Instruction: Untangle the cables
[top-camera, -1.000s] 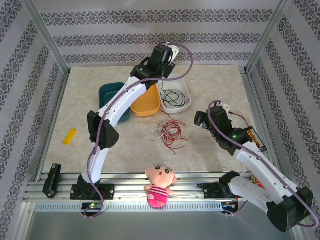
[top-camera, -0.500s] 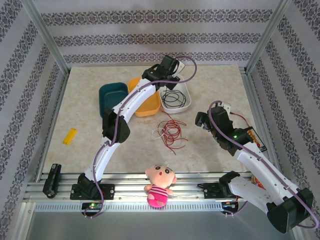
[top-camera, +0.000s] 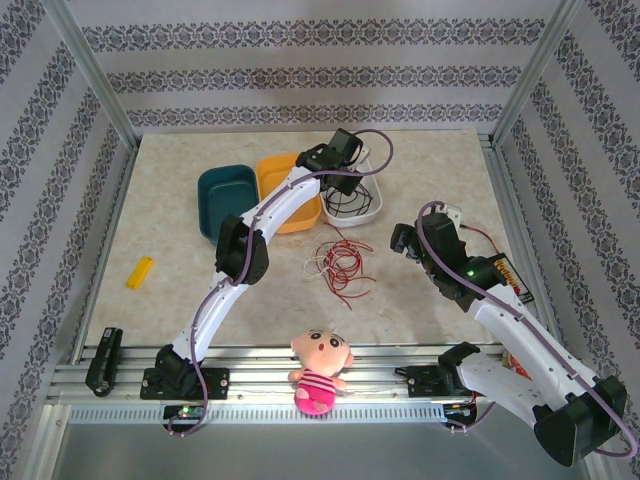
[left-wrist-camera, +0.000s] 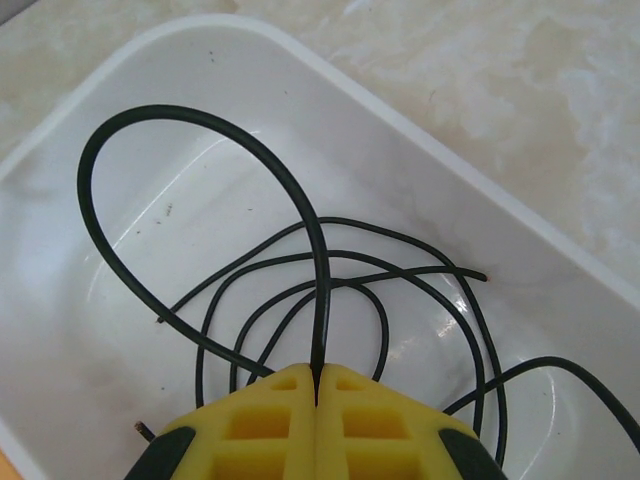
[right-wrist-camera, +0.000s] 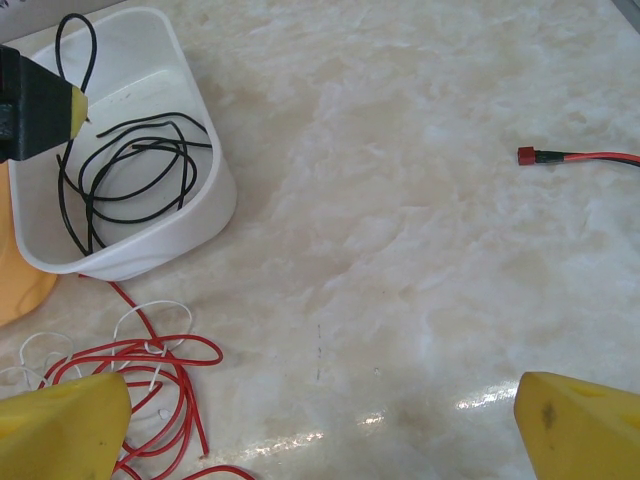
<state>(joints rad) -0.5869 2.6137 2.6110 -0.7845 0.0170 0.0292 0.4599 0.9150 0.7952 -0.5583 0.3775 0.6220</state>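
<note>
Item 1. Pale marbled table (top-camera: 180, 230): carried every piece listed below.

Item 2. White oblong plastic tray (top-camera: 372, 205), at the far middle of the table, just beside an orange tray.

Item 3. Left gripper (left-wrist-camera: 316, 385): hung over the white tray, yellow fingers pressed together, pinching one strand of the black cable.

Item 4. Right gripper (top-camera: 408, 240): jaws spread wide and holding nothing, well above bare table. The unsorted tangle lay to its left, just beside its left finger. This arm stood the nearer of the two, so the next pick probably fell to it.

Item 5. Tangle of thin red and white cables (top-camera: 342, 264): at mid-table, near the tray's foot. It was loose and flat, many curling loops laid over one another, stretched somewhat more far-to-near than across. One red strand ran up to the tray wall.

Item 6. Thin black cable (left-wrist-camera: 250, 160): coiled in open loops inside the white tray, one tall loop rising from the pinch. It lay apart from the red and white wires.
</note>
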